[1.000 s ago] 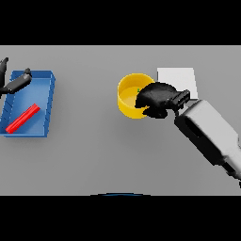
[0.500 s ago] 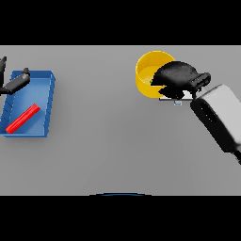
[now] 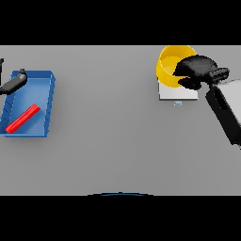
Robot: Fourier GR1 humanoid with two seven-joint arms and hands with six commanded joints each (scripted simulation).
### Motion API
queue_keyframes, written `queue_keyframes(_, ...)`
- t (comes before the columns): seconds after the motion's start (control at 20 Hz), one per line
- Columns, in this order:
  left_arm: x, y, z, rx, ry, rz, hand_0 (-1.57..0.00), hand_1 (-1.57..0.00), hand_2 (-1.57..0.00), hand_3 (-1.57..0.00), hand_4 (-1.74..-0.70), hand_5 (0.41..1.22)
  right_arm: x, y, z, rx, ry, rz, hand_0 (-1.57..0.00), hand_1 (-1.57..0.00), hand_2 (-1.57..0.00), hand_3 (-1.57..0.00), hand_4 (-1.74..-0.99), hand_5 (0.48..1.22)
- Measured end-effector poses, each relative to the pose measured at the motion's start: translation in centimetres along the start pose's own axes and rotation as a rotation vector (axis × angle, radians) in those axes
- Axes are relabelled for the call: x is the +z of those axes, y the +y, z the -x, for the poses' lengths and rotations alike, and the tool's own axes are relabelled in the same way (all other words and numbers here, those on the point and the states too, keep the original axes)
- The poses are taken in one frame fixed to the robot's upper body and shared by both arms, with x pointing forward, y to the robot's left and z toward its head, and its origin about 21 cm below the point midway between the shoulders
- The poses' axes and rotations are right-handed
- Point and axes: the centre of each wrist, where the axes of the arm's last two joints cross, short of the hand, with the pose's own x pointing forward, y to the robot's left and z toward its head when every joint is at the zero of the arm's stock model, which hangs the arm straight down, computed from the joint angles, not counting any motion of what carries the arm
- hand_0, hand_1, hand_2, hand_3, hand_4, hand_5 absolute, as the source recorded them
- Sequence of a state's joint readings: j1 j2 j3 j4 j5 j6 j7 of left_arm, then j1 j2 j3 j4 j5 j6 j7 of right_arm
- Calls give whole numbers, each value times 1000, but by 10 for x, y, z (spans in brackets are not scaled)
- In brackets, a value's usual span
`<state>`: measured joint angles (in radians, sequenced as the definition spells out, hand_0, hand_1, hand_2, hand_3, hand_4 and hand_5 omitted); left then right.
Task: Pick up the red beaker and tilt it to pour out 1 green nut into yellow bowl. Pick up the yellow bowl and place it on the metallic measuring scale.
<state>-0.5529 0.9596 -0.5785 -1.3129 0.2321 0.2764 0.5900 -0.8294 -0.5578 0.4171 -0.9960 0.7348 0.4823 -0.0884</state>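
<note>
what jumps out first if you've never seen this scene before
The bright yellow bowl at the far right draws the eye, gripped at its rim by the dark right hand and held over the pale measuring scale. On the far left sits a blue tray with a red beaker lying on its side inside, and the left hand shows at the tray's far corner.

The grey counter (image 3: 117,141) is seen from head height, looking steeply down from the near edge; its side edges apparently fall outside the single view.
</note>
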Motion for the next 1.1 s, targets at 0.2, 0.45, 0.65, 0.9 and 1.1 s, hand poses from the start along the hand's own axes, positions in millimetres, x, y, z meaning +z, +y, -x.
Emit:
queue_keyframes(0.2, 0, -6, -1, -1, 10, 11, 1, 1, 1, 1, -814, 757, -10, 16, 18, -33, 53, -12, -1571, -1566, -1571, -1360, -1724, 1221)
queue_keyframes(0.45, -1, -3, -1, -8, 2, 1, 1, 1, 1, 1, -796, 733, -22, 33, 25, -49, 80, -16, -1571, -1518, -1563, -1482, -1727, 1221)
queue_keyframes(0.65, 0, -3, -4, 3, 4, 2, 1, 1, 1, 1, -806, 734, -28, 42, 28, -67, 97, -19, -1571, -1462, -1568, -1496, -1724, 1221)
queue_keyframes(0.9, -5, -7, -3, 1, 1, 7, 1, 1, 1, 1, -812, 745, -34, 45, 32, -104, 109, -48, -1525, -1350, -1348, -907, -1596, 1134)
queue_keyframes(1.1, -6, -9, -2, -3, 10, 9, 1, 1, 1, 1, -809, 742, -34, 40, 31, -124, 105, -66, -624, -554, -694, -670, -1444, 887)
